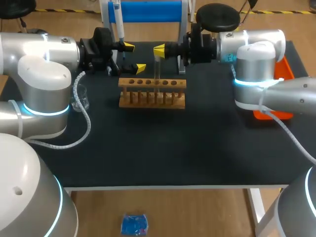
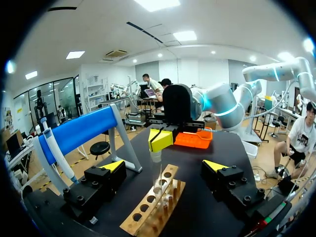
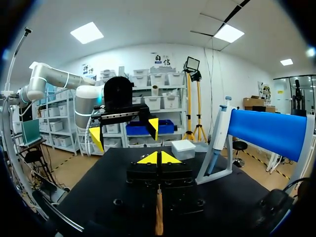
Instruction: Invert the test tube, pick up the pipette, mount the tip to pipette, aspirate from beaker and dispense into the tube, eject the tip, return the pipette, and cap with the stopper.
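You are on the opening step, the inverting of the test tube (image 1: 157, 71), and nothing later looks begun: the pipette (image 1: 119, 22) hangs on its stand (image 1: 148, 11) at the far edge of the table, and the beaker (image 1: 80, 98) sits untouched at the left, near your left arm. Your right gripper (image 1: 159, 50) has its yellow tips pinched together on the upper end of the tube, which hangs upright with its lower end at a middle hole of the wooden rack (image 1: 152, 94). Whether that end is seated in the hole or just above it, you cannot tell, nor which end is the open one. Your left gripper (image 1: 134, 57) is spread wide and holds nothing; it faces the right one across the far side of the rack, one finger to each side of the tube and well apart from it. By my reading, the next move is for your right gripper to open and let go of the tube.
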Controlling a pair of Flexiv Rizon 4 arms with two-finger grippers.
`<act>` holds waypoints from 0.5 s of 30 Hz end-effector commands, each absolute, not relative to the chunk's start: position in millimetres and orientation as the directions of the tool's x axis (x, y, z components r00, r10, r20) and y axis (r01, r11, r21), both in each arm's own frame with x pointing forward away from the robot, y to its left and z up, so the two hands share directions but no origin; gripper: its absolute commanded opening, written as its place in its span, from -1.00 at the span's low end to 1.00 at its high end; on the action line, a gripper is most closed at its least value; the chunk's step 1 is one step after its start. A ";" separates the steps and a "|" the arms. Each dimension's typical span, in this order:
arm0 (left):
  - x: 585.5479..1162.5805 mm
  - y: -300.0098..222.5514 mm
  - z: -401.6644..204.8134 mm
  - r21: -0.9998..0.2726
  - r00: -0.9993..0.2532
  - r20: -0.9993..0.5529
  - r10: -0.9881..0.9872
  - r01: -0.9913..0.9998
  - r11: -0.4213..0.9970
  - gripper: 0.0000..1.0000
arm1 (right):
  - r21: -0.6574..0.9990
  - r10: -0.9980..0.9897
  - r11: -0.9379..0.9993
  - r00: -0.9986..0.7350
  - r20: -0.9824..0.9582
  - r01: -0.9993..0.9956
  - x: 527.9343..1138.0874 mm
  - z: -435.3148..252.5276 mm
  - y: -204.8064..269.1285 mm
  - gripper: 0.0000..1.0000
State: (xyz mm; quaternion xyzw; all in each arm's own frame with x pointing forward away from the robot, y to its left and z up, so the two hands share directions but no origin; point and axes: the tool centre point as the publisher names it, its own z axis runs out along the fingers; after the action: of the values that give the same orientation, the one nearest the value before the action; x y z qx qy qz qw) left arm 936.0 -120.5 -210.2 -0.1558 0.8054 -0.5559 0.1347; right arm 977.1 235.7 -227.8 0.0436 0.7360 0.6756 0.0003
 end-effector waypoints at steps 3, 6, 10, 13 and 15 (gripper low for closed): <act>935.9 -120.4 -211.0 -0.938 -0.915 -0.044 -0.401 -0.100 0.331 1.00 | 0.996 0.077 0.072 -0.996 0.045 0.050 976.0 -229.0 234.3 -1.00; 935.9 -120.4 -211.0 -0.938 -0.915 -0.044 -0.401 -0.100 0.331 1.00 | 0.997 0.080 0.068 -0.997 0.023 0.028 977.1 -216.5 231.7 -1.00; 935.9 -120.4 -211.0 -0.938 -0.915 -0.044 -0.401 -0.100 0.331 1.00 | 0.997 0.094 0.083 -0.995 -0.016 -0.008 977.6 -203.5 227.9 -0.87; 935.9 -120.4 -211.0 -0.938 -0.915 -0.044 -0.401 -0.100 0.331 1.00 | 0.994 0.100 0.106 -0.994 -0.043 -0.032 977.2 -196.1 224.6 1.00; 935.9 -120.4 -211.0 -0.938 -0.915 -0.044 -0.401 -0.100 0.331 1.00 | 0.990 0.105 0.132 -0.992 -0.067 -0.052 976.7 -191.9 221.9 1.00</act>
State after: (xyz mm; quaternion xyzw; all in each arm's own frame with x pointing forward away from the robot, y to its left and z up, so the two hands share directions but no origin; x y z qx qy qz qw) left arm 935.9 -120.5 -210.2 -0.1558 0.8054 -0.5559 0.1346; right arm 984.4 226.9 -202.3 0.0145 0.7410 0.6692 0.0539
